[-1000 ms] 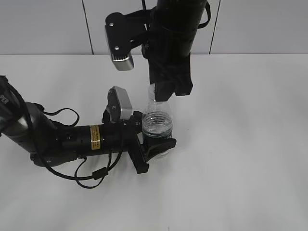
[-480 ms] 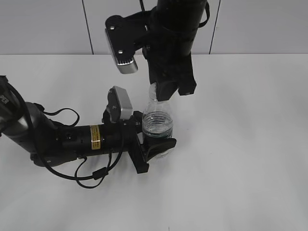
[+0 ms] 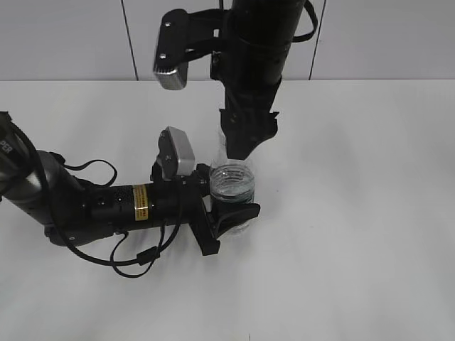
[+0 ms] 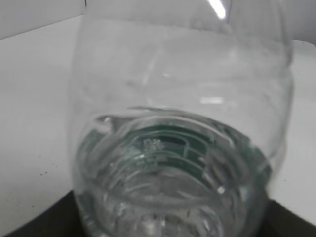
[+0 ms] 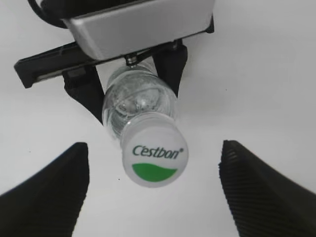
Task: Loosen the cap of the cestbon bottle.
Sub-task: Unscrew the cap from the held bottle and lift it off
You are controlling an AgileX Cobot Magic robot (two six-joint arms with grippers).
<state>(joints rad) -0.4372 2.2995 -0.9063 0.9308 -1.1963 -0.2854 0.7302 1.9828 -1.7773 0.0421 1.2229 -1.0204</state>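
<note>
The cestbon bottle (image 3: 232, 182) stands upright on the white table, clear with a green label (image 4: 190, 143). My left gripper (image 3: 231, 207) lies low along the table and is shut on the bottle's body, which fills the left wrist view. My right gripper (image 3: 239, 150) hangs straight above the bottle and hides the cap in the exterior view. In the right wrist view the white cap (image 5: 154, 156) with its green mark sits between the right gripper's black fingers (image 5: 269, 190), which stand wide apart and clear of it on both sides.
The white table (image 3: 355, 234) spreads out to the right and front. A grey panelled wall (image 3: 64, 39) runs along the back. The left arm's body and a black cable loop (image 3: 135, 259) lie on the table at the left.
My right gripper has opened and let go of the cap, and its wrist has turned. The left gripper and the bottle have not moved.
</note>
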